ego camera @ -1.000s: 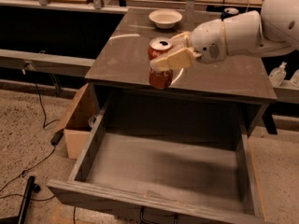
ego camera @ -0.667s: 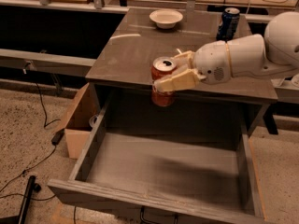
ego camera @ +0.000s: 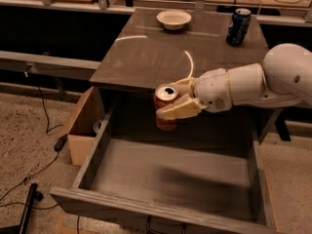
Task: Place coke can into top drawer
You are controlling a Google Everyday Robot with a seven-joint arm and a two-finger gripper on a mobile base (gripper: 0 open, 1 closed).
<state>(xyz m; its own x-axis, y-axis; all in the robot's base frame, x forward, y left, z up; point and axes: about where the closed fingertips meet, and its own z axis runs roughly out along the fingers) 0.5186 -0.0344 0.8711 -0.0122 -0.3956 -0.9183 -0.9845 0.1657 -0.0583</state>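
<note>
Moved: can and gripper sit lower and nearer the camera than a second ago. The can is past the front edge of the cabinet top, no longer over it.
Camera view, gripper: reaches in from the right, just in front of the cabinet's edge.
Jaws: pinching the can, one finger across its near side, the other behind it.
Can: between the jaws, upright, long axis vertical, silver top up, hanging in air.
Drawer: pulled open, straight below the jaws and running toward the camera; the can hangs over its back part, left of centre, apart from the floor.
Deciding relation: the drop spot lies directly under the jaws, so a plain descent should set the can on its base.
Behind the jaws: bowl and blue can, well apart on the cabinet top.
</note>
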